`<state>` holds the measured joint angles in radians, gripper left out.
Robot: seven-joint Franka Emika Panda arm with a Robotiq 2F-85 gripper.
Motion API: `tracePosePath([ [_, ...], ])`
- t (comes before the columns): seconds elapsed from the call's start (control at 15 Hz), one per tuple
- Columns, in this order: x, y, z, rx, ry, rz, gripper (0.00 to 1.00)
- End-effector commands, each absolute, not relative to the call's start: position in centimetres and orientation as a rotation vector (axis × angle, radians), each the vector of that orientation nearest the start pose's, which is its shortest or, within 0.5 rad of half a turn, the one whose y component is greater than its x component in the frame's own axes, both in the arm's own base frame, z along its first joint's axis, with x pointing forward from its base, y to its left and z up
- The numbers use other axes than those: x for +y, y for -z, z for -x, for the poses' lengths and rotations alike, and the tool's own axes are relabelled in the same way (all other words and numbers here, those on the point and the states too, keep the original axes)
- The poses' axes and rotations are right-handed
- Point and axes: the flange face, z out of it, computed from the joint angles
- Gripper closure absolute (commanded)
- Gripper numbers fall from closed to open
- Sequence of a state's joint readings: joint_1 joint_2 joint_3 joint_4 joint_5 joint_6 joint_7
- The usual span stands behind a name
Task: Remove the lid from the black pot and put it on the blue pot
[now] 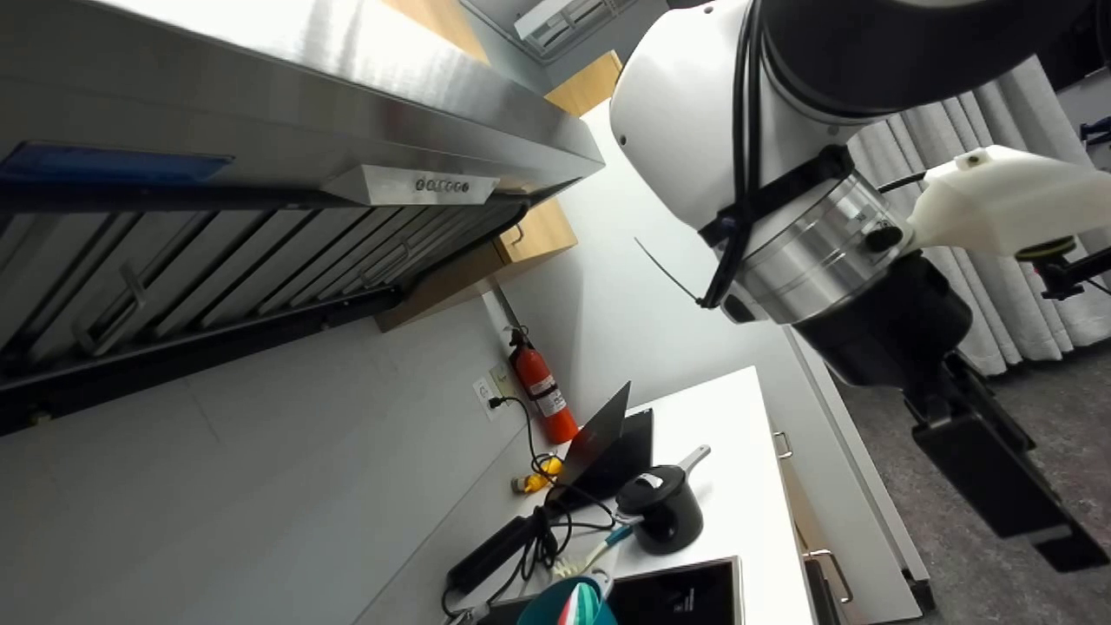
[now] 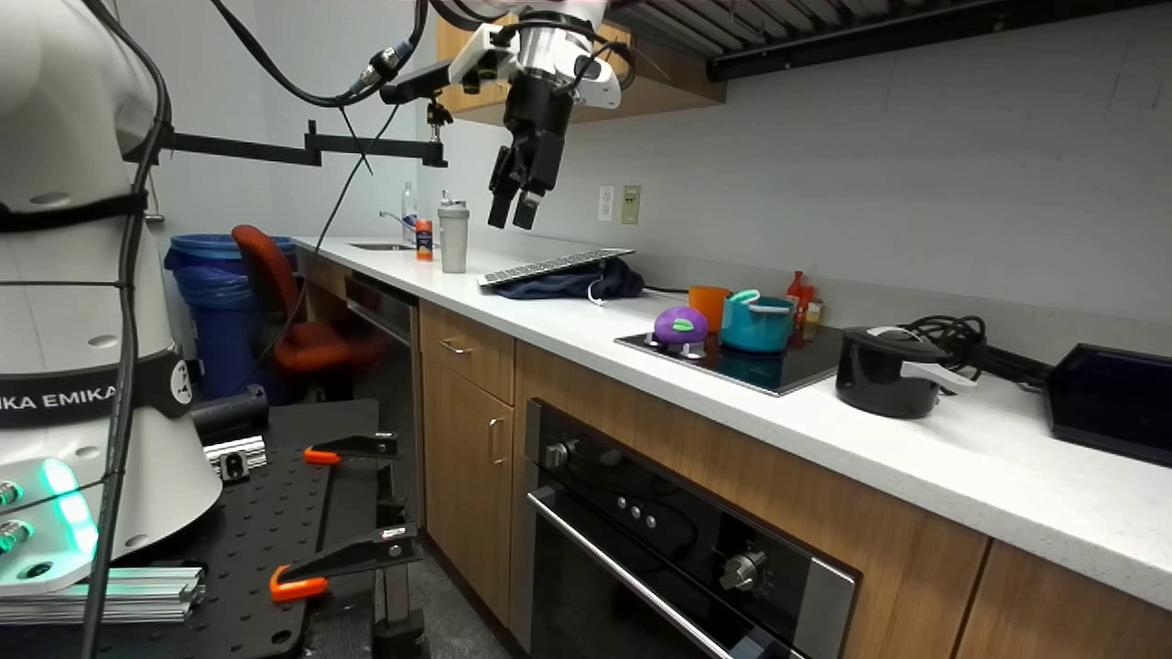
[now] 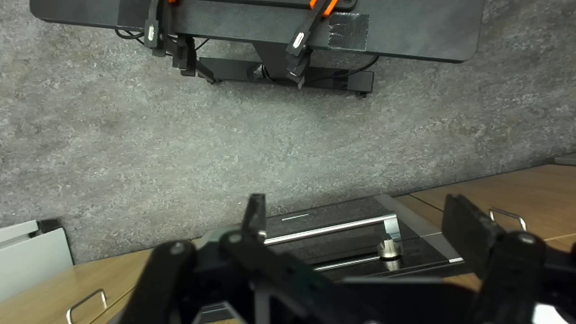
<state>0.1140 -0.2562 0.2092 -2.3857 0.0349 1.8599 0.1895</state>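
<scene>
Approach stage, I'd say: black 2-finger gripper (image 2: pixel 511 222) hangs well clear, fingers (image 3: pixel 463 229) apart, nothing held; round black lid (image 2: pixel 902 346) sits atop shiny grey-handled black pot (image 2: pixel 877 383). Next, prob.: swing over & down, pinch lid, w/ round teal-blue pot (image 2: pixel 755 329) after.

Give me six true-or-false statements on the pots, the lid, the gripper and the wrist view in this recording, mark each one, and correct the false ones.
1. The lid is on the black pot. True.
2. The gripper is holding something. False: it is open and empty.
3. The blue pot stands on the cooktop. True.
4. The black pot stands on the cooktop too. False: it is on the white counter, beside the cooktop.
5. The blue pot has nothing in it. False: a striped thing shows in its opening in an exterior view.
6. The wrist view shows the floor and the oven. True.
</scene>
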Motion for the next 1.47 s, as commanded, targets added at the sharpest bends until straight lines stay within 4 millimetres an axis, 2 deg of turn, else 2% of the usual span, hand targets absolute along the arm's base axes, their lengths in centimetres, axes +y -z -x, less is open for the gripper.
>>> tracePosePath([
  [0.0, 13.8, -39.7, -40.3, -0.168, -0.421, 3.198, 0.0],
  [0.8, 13.6, -39.7, -40.4, -0.174, -0.386, 3.237, 0.0],
  [1.4, 13.9, -39.6, -41.6, -0.04, -0.137, 3.241, 0.0],
])
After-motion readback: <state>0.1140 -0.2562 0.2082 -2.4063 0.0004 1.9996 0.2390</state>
